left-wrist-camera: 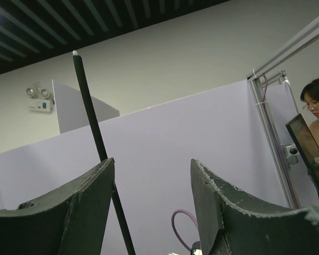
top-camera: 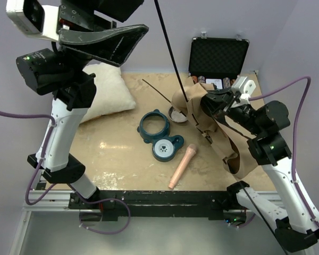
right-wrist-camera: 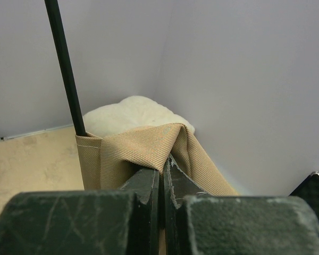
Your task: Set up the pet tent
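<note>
The pet tent [top-camera: 183, 98] is a crumpled tan fabric bundle at the right of the table, with a strip trailing toward the front edge. My right gripper [top-camera: 200, 103] is shut on a fold of that fabric [right-wrist-camera: 149, 143], and its jaws [right-wrist-camera: 162, 167] are pressed together. A long dark pole [top-camera: 167, 45] rises steeply from a fabric sleeve [right-wrist-camera: 90, 154]. High at the upper left, my left gripper [top-camera: 141, 21] is open. In the left wrist view the pole [left-wrist-camera: 90, 111] passes by its left finger [left-wrist-camera: 80, 202], and nothing sits between its fingertips [left-wrist-camera: 152, 162].
A fluffy white pillow [top-camera: 106, 93] lies at the back left. A black open case [top-camera: 218, 56] stands at the back right. Mid-table lie a teal ring [top-camera: 154, 125], a teal paw-print disc [top-camera: 166, 149], a pink cylinder [top-camera: 182, 166] and a thin rod [top-camera: 154, 90].
</note>
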Available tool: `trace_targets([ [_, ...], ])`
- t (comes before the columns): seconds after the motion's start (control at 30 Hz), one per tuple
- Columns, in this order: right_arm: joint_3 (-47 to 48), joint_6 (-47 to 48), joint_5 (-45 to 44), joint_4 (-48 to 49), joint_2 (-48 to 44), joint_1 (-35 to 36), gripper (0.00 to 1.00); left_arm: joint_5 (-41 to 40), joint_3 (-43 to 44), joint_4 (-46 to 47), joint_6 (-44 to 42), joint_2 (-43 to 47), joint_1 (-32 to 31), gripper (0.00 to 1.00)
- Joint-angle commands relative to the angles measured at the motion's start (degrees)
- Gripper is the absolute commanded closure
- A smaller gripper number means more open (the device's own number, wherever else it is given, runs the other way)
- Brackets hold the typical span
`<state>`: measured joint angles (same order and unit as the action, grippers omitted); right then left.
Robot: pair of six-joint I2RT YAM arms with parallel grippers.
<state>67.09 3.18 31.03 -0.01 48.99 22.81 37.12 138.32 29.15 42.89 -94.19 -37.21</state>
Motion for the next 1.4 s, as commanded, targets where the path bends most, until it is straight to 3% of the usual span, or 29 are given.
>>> trace_targets([
  [0.0,-0.21,2.88,-0.70,-1.83,-1.09,0.92,1.00,-1.97,1.86,0.30,0.35,1.82,-0.14,0.37],
  [0.47,-1.08,5.61,-0.18,-3.94,-2.41,1.89,1.00,-8.21,1.51,-4.01,-1.15,1.91,0.03,0.41],
  [0.97,-2.93,8.24,0.35,-7.02,-2.67,3.38,1.00,-1.53,-0.07,1.70,3.43,2.00,-0.06,0.45],
  [1.03,-3.19,8.51,0.26,-6.93,-2.59,3.91,1.00,-1.62,-0.68,0.48,3.86,2.34,-0.06,0.49],
  [1.17,-3.89,9.30,-0.26,-7.11,-2.67,4.70,1.00,-0.48,-3.58,2.05,4.92,3.92,0.03,0.66],
  [1.2,-4.16,9.39,-0.26,-7.11,-2.85,4.79,1.00,0.05,-3.76,2.23,5.09,4.10,0.03,0.74],
  [1.27,-4.51,9.39,-0.35,-7.20,-3.02,5.14,1.00,1.28,-4.20,1.27,5.09,4.54,0.03,0.98],
  [1.37,-4.60,9.13,-1.31,-6.32,-3.73,5.40,1.00,4.09,-6.65,-1.88,4.75,6.03,-0.14,1.00],
])
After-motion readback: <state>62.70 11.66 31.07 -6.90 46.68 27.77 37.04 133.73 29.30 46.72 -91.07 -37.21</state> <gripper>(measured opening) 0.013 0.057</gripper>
